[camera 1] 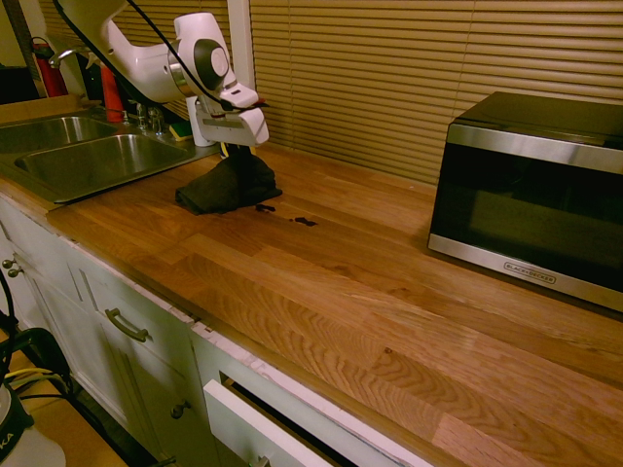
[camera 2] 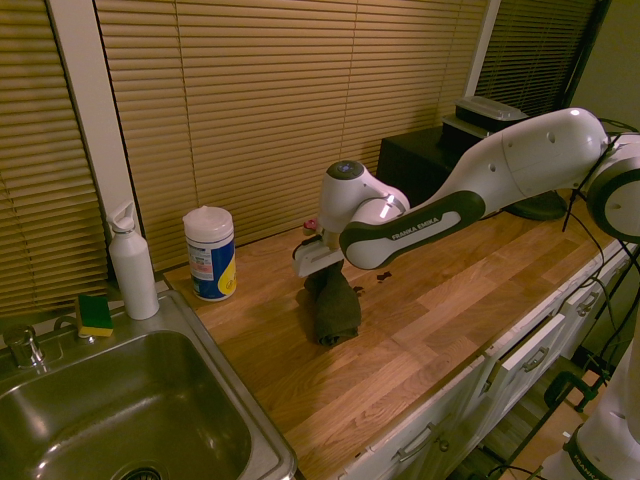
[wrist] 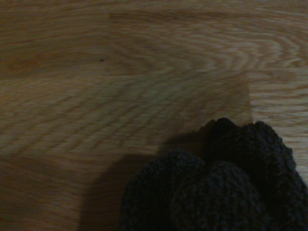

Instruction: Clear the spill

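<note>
First exterior view: gripper (camera 1: 232, 148) pinches black cloth (camera 1: 230, 187) by its top, near the countertop's (camera 1: 321, 282) back edge. Cloth looks soft, limp. Spill (camera 1: 288, 216) lies flat just beside it.

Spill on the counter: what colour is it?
Dark brown-black blotches on light wood, clearest in the first exterior view.

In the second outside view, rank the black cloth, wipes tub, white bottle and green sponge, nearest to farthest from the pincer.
1. Black cloth, resting on the counter in the pincer's grip.
2. Wipes tub, by the blinds.
3. White bottle, beside the sink.
4. Green sponge, at the sink's back rim.
</note>
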`<control>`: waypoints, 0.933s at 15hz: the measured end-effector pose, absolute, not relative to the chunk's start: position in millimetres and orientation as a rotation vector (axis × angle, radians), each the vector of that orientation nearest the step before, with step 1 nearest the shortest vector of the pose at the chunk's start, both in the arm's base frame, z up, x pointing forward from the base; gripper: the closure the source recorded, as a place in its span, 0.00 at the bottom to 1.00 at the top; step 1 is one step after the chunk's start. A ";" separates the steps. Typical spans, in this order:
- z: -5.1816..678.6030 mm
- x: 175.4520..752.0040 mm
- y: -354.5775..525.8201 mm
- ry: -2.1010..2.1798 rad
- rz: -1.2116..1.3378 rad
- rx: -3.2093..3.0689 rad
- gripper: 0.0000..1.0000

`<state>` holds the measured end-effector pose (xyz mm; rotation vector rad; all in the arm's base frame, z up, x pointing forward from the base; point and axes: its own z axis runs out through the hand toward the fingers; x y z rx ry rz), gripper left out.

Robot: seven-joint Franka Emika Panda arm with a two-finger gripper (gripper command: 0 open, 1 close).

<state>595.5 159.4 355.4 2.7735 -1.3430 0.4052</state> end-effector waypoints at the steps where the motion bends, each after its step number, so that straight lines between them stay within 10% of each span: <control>1: 355.4 596.6 150.3 -1.356 0.402 2.765 1.00; 14: 356.1 572.1 -31.6 -1.579 0.351 2.639 1.00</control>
